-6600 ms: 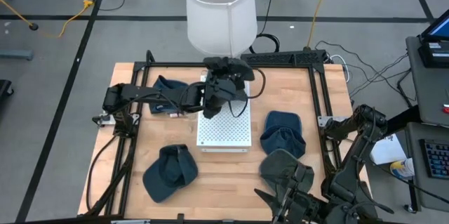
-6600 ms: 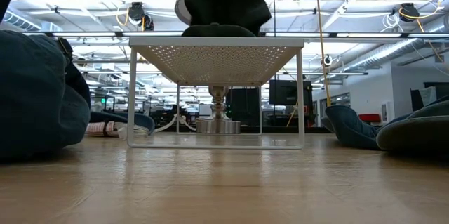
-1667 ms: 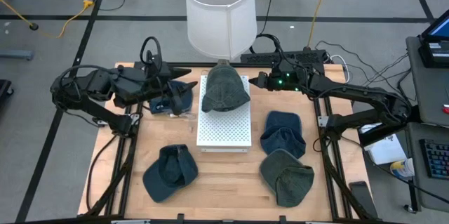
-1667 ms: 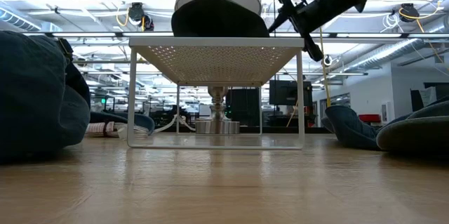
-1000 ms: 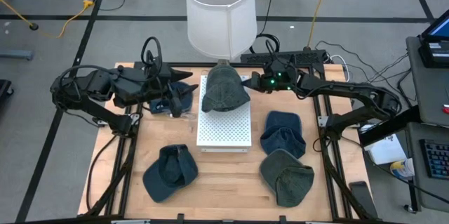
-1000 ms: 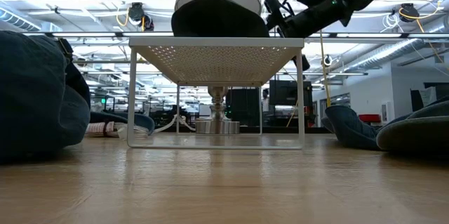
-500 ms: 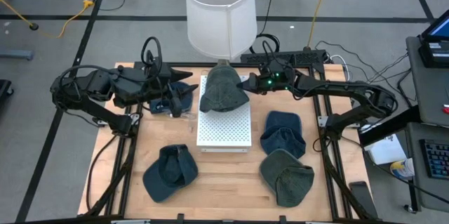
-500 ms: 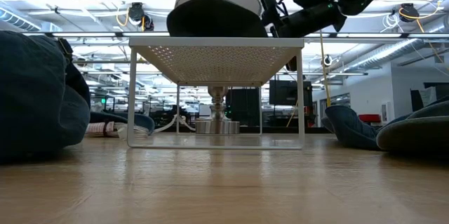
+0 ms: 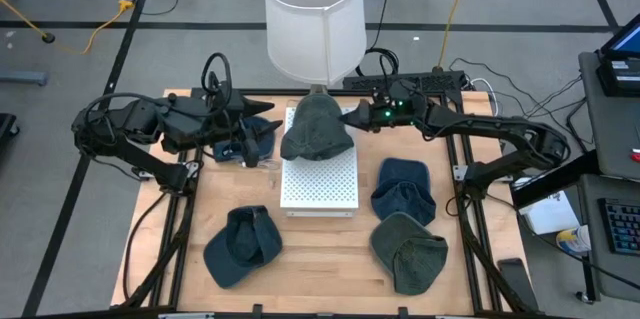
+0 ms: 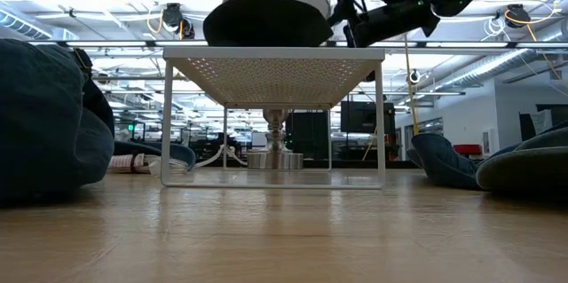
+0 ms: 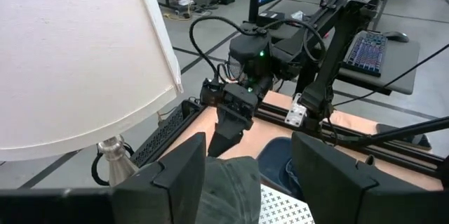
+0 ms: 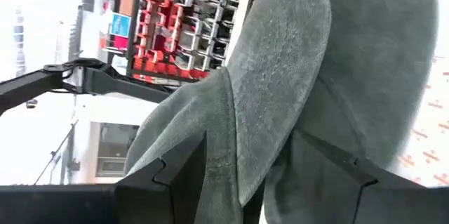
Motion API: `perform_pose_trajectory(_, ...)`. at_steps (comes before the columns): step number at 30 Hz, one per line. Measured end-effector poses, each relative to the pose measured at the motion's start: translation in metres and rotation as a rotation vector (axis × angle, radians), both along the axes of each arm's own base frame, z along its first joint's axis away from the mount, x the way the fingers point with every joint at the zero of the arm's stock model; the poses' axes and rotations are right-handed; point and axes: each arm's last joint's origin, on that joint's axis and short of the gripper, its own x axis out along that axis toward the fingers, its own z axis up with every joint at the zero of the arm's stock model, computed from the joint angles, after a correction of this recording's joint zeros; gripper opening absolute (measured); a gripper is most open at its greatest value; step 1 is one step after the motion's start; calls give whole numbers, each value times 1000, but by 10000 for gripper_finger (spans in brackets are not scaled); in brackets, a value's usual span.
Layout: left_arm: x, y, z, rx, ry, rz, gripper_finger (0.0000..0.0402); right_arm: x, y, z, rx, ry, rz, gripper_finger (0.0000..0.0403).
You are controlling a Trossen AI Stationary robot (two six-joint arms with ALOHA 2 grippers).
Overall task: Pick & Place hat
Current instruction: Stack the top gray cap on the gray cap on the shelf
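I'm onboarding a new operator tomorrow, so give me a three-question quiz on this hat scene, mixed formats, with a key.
1. True or false: the grey-green hat on the white perforated stand lies entirely clear of both grippers.
2. Multiple choice: how many hats lie on the wooden table itself, off the stand? A) two B) four C) six
3. Fill in: the big white object behind the stand is a ____.

Key:
1. False. The right gripper is at the hat's edge, and its wrist view shows hat fabric between its fingers; the left gripper waits beside the stand.
2. B.
3. Lampshade.
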Motion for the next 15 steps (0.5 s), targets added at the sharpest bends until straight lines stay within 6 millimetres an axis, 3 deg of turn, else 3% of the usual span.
perform_pose_trajectory(5, 0, 0, 0, 1, 1, 1, 214, -4, -1, 8, -38, -34, -8, 196)
perform_pose_trajectory(15, 1, 6, 0, 0, 0, 27, 214, -9, 1, -10, -26, 151, -2, 196)
